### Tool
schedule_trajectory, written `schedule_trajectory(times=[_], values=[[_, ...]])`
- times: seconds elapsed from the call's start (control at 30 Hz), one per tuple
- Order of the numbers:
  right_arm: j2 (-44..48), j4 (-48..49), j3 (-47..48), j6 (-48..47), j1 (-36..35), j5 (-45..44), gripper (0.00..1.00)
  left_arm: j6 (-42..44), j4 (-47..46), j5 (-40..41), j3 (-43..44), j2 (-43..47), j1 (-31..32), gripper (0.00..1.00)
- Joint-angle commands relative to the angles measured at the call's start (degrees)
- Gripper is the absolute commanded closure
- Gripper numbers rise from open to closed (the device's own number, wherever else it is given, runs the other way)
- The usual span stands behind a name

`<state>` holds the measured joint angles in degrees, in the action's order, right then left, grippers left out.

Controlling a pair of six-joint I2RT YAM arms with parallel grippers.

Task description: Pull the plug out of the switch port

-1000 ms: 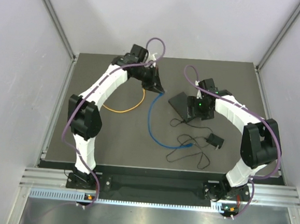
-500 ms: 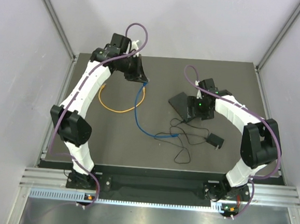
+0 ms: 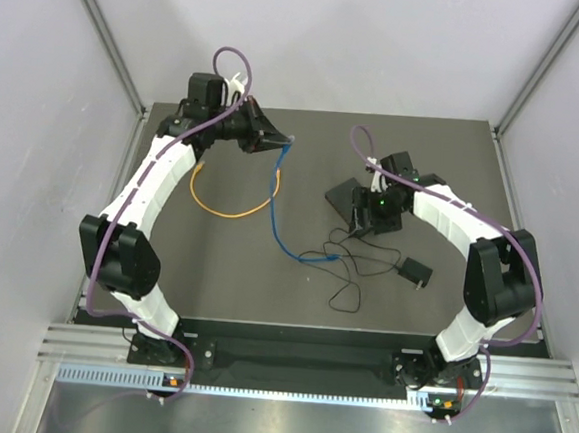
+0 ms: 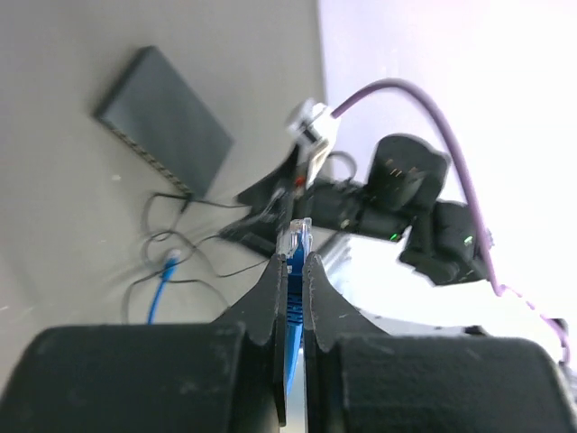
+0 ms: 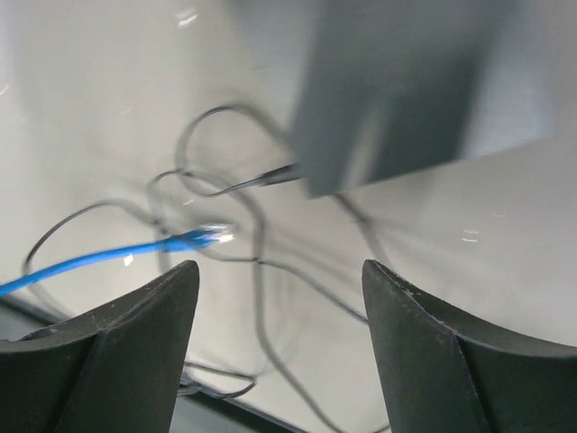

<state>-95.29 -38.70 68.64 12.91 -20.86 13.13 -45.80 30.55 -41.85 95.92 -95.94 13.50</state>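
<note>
At table's far-middle: left end effector (image 4: pixel 295 263) raised, pinching plug (image 4: pixel 295 236); right end effector (image 5: pixel 279 275) wide at switch (image 5: pixel 397 90)

No legible text, brand or number in any view. Switch casing (image 3: pixel 343 194), centre right in top view, reads blank. Orange patch (image 3: pixel 444 397) at lower right of frame, possibly a sticker; too small to read.

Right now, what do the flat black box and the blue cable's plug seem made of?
The flat black box looks like matte plastic or painted metal, dull and glare-free; I cannot tell which. The plug looks like clear hard plastic: see-through, glinting. The blue cable has a flexible, rubbery-looking jacket, lying in smooth curves.
</note>
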Motion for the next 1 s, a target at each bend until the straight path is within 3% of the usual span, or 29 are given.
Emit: schedule_trajectory(times=[0.0,0.17,0.33,0.53,0.63,0.7,0.8,0.87,0.97], values=[[1.5,1.7,0.4,-3.1,-3.9,8.6,0.28,-8.8,-15.2,-3.8,-2.7,4.1,0.2,1.00],[1.9,1.2,-1.9,-4.6,-10.0,7.2,0.31,-11.4,-18.9,-4.8,-3.8,3.6,0.7,1.00],[2.0,0.8,-5.6,-2.8,-10.6,1.4,0.36,-15.8,-25.0,-8.2,-6.4,3.0,1.1,1.00],[2.8,1.7,-8.6,-0.9,-10.6,1.3,0.45,-17.0,-27.3,-9.0,-6.5,3.4,1.3,1.00],[3.1,1.5,-8.9,-0.5,-10.6,1.0,0.60,-17.7,-29.1,-7.2,-7.8,4.5,1.6,1.00],[3.5,1.1,-9.0,-0.2,-10.6,0.4,0.77,-19.8,-35.2,-6.8,-9.4,4.4,1.6,1.00],[4.9,1.1,-9.3,0.8,-10.5,-1.9,0.90,-32.4,-52.2,-10.2,-14.9,2.4,1.8,1.00],[5.5,1.1,-8.8,1.8,-10.3,-4.9,1.00,-32.3,-47.8,-9.8,-15.6,2.6,2.0,1.00],[5.3,-0.5,-7.6,3.6,-9.9,-10.4,1.00,-26.2,-42.4,-8.7,-13.9,3.5,2.1,1.00]])
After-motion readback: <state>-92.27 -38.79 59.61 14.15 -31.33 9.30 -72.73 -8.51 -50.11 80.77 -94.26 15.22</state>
